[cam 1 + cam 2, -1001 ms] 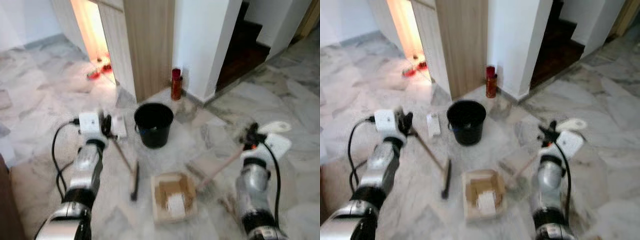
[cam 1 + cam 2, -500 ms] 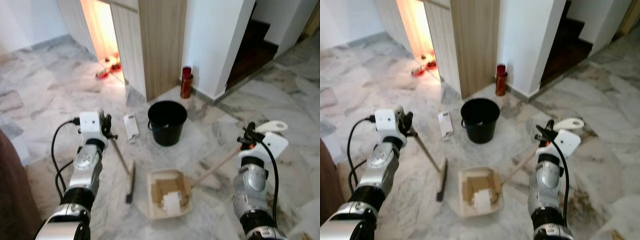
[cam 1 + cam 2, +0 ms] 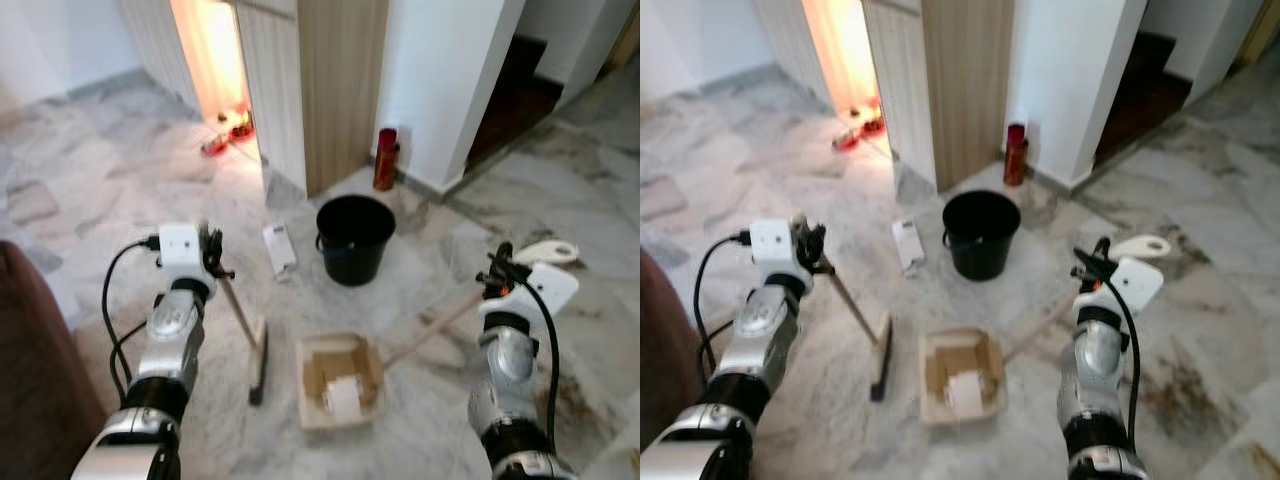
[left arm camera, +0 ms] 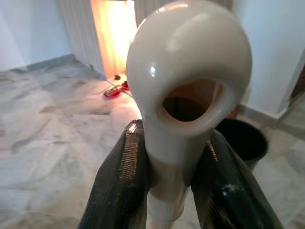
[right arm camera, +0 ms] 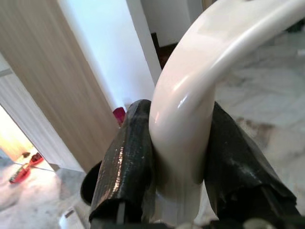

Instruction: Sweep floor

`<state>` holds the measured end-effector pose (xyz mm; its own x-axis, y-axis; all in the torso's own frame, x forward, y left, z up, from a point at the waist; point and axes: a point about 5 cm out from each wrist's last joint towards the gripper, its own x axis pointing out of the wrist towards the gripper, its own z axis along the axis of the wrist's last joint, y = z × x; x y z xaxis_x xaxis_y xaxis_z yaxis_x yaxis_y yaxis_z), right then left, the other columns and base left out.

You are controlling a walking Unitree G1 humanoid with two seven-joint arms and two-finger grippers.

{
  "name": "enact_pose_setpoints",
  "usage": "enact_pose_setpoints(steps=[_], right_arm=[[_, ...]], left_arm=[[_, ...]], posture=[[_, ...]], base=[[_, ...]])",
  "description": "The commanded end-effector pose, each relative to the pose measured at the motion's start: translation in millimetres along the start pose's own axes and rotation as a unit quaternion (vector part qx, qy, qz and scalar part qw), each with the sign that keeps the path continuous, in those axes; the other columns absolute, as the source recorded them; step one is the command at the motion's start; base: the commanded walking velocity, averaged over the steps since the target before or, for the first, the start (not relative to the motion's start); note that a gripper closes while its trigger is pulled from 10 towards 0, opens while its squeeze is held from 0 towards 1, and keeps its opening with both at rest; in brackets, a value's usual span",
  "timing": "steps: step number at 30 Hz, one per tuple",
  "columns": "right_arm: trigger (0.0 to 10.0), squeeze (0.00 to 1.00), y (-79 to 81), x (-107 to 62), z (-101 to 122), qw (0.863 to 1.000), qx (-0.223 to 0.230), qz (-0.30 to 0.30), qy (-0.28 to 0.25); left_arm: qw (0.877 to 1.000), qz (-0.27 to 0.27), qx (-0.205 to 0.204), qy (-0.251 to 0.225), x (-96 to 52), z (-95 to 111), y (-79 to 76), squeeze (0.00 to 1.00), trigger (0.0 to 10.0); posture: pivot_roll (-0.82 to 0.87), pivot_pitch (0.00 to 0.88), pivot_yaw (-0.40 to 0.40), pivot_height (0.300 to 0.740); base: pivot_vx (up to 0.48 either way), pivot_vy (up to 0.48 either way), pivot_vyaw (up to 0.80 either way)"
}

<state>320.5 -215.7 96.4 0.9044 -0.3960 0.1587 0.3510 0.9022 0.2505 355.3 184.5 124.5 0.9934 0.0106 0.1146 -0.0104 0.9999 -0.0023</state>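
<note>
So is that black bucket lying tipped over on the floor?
No, the black bucket stands upright on the marble floor, its open mouth facing up.

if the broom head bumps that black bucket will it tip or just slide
The black bucket looks wide and squat, so it probably slides on the smooth marble floor rather than tipping. It seems to be light plastic, so even a gentle nudge from the broom may shift it.

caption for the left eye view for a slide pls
Left claw holds a broom, right claw a dustpan, near a black bucket.
</note>
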Motion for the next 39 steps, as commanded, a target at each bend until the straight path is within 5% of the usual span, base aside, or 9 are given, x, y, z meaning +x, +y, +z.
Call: enact_pose_setpoints(steps=[1,14,27,39], right_arm=[[10.0,0.00,4.8,6.7,14.8,0.999,0.011,0.003,-0.036],[10.0,0.00,33.0,14.7,48.6,0.988,-0.037,0.078,-0.125],[10.0,0.00,55.5,21.4,100.0,0.973,0.015,0.085,-0.214],[10.0,0.00,66.6,17.6,123.2,0.965,0.041,0.079,-0.247]], left_arm=[[0.999,-0.014,0.003,-0.039,3.8,15.2,-5.4,0.00,10.0],[0.999,-0.017,0.004,-0.041,1.4,14.4,-8.3,0.00,10.0],[0.998,-0.016,0.019,-0.049,-3.1,16.4,-5.3,0.00,10.0],[0.997,-0.025,0.038,-0.059,-2.7,21.6,-7.2,0.00,10.0]], posture=[[0.03,0.023,0.058,0.740],[0.03,0.004,0.045,0.740],[0.04,0.030,0.042,0.740],[0.04,0.040,0.053,0.740]], base=[[0.000,0.000,0.00],[0.000,0.000,0.00],[0.000,0.000,0.00],[0.042,0.000,0.00]])
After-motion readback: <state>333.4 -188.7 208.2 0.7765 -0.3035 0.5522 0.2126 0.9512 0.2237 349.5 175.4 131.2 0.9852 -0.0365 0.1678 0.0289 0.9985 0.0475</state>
